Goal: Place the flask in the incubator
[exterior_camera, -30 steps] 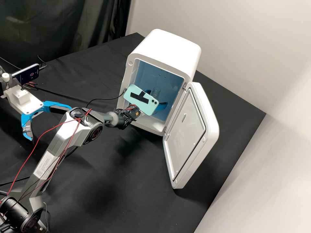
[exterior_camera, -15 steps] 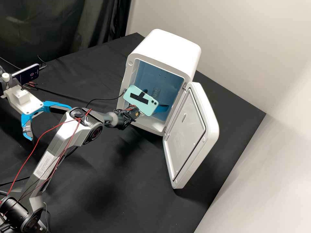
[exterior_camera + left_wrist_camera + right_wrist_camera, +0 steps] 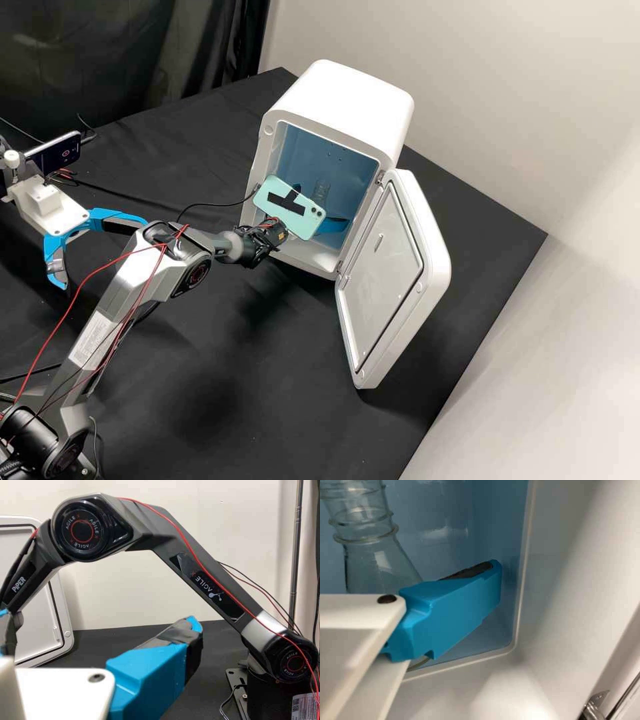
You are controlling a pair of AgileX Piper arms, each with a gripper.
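**One flask [image 3: 372,560] inside the open incubator [image 3: 347,100], right gripper [image 3: 327,223] beside it**

One clear glass conical flask is inside the incubator's pale blue chamber, neck upward, toward the back. The incubator is a white box with rounded corners on the far side of the black bench [image 3: 233,373]. Its door [image 3: 393,280] is swung wide on the right-hand hinge, with the white inner panel facing the front of the bench.

The right arm [image 3: 127,287] runs from the bench's near left corner to the incubator's mouth. A mint-green phone [image 3: 290,205] crossed with black tape is mounted at its wrist. The right gripper is within the chamber, and the right wrist view shows it just beside the flask's sloping shoulder. Whether it clasps the glass or stands free of it cannot be told, because the flask's base is hidden behind the gripper's white body.

The left gripper [image 3: 100,252] is at the bench's left edge, well apart from the incubator. Its jaws are spread wide.
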